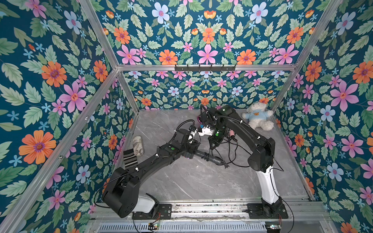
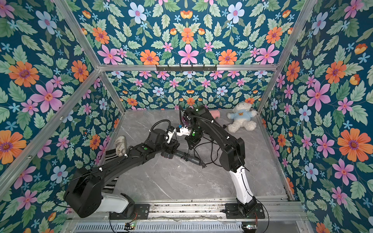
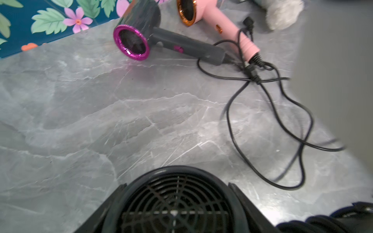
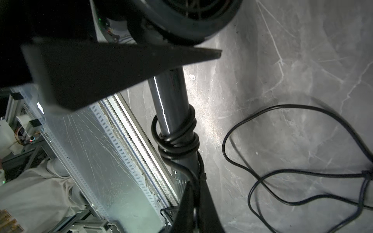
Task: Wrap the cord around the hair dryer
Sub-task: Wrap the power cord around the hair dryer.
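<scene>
Marble table (image 1: 191, 181), with the dark hair dryer (image 1: 198, 155) near its middle, between both arms. On the dryer's grilled head the left gripper (image 3: 177, 184) is clamped. Round the handle the cord (image 4: 177, 139) coils several turns (loose, overlapping), and the right gripper (image 4: 196, 181) is pinched together on it just past the handle's end.

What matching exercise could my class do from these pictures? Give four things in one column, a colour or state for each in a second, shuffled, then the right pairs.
Column A
1. pink hair dryer
2. teddy bear
3. hair dryer in the left hand
4. grey hair dryer on the table

Column B
a. light blue top
b. magenta ring
c. copper ring
d. cord coiled round its handle

Pairs: 1-c, 2-a, 3-d, 4-b
</scene>
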Robot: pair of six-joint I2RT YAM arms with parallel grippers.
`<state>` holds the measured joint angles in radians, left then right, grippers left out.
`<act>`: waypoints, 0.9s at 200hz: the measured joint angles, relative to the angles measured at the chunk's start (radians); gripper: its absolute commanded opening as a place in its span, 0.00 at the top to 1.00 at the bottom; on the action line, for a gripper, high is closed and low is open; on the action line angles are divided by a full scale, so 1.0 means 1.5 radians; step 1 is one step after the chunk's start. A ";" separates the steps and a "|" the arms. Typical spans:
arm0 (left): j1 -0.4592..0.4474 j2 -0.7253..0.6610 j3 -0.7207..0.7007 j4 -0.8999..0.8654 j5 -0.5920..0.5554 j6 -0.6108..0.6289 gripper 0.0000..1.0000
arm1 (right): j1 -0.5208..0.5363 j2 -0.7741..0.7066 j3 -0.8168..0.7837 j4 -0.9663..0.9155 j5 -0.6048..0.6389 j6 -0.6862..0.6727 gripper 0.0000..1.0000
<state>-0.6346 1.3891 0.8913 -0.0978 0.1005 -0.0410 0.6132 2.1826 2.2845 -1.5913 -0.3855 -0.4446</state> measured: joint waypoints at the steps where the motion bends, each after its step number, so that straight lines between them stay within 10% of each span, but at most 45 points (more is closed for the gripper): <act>1: 0.000 -0.002 -0.001 0.001 0.002 0.001 1.00 | 0.000 0.000 0.001 0.000 -0.001 -0.002 1.00; 124: 0.003 -0.077 -0.030 0.011 0.081 0.041 1.00 | -0.011 -0.030 -0.050 0.001 -0.093 -0.077 1.00; 180: -0.005 -0.121 -0.078 -0.022 0.251 0.063 1.00 | -0.055 -0.040 -0.078 0.099 -0.143 -0.056 0.64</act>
<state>-0.6418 1.2072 0.7750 -0.1303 0.4774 0.0540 0.5304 2.1231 2.1674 -1.4425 -0.5999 -0.5289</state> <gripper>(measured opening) 0.759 0.331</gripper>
